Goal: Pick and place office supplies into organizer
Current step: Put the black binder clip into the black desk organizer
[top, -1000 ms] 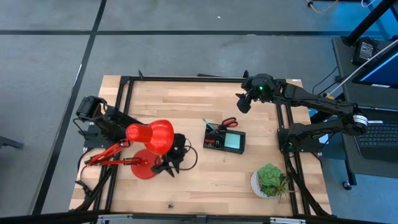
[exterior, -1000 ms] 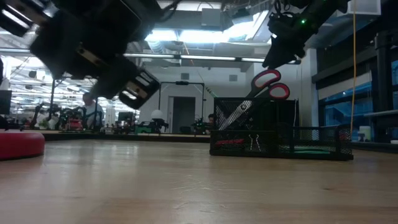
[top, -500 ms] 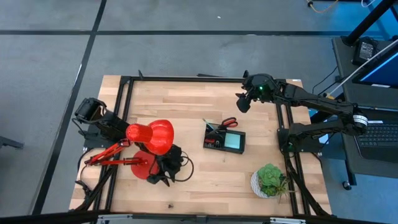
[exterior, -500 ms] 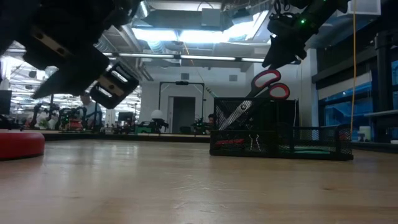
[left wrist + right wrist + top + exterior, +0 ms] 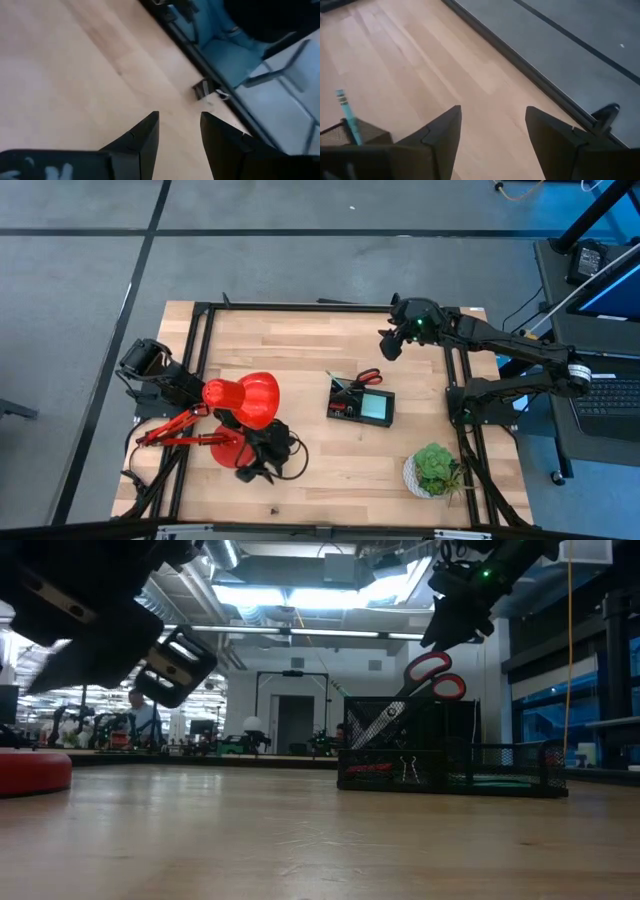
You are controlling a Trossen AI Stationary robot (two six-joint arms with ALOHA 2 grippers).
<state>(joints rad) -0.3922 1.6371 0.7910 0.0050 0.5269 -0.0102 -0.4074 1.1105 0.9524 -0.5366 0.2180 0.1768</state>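
The black mesh organizer stands right of the table's middle. Red-handled scissors stick up out of its tall compartment, beside a teal pen. A pale square pad lies in its low compartment. My left gripper hovers open by the red lamp's base, pointing down at bare wood toward the near edge. A tiny dark piece lies by that edge. My right gripper hangs open, high over the far right part of the table, beyond the organizer.
A big red desk lamp stands at the left, its shade over my left arm and its base on the wood. A potted plant sits at the near right. Bare wood lies between lamp and organizer.
My left gripper has swung toward the table's near edge and a little left, past the lamp's base, staying at the same height and open. My right arm and the organizer have kept still.
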